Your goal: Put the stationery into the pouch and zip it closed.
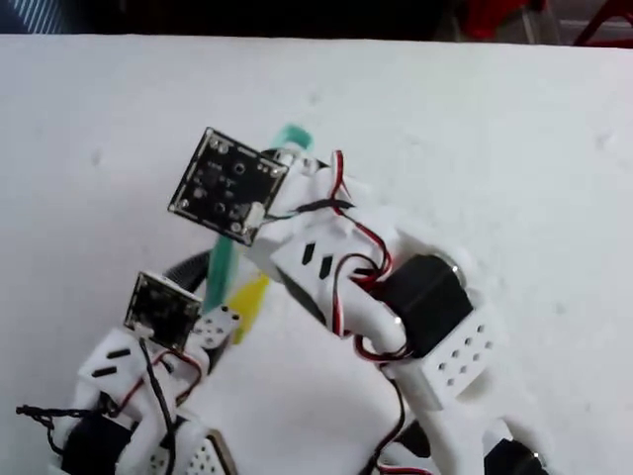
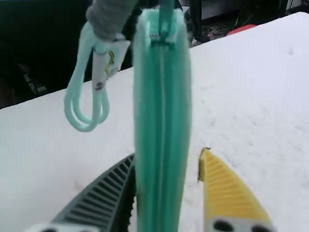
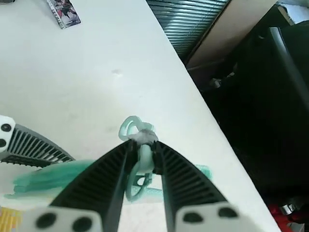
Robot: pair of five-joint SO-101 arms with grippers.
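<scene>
A slim teal pouch (image 2: 161,145) stands on its long edge on the white table, also seen as a teal strip (image 1: 220,262). My left gripper (image 2: 169,155) straddles it. The grey finger (image 2: 104,203) touches one side, and the yellow finger (image 2: 227,193) stands a small gap off the other. My right gripper (image 3: 142,145) is shut on the zipper pull (image 3: 143,137) at the pouch's far end. The pull's teal loop strap (image 2: 87,106) hangs beside it. In the high view the right gripper (image 1: 287,153) sits under its wrist camera board.
A small printed card (image 3: 63,12) lies farther off on the table. The table edge (image 3: 193,92) runs close behind the pouch's far end, with dark room beyond. Both arms crowd the near middle of the table (image 1: 475,129); the rest is bare white surface.
</scene>
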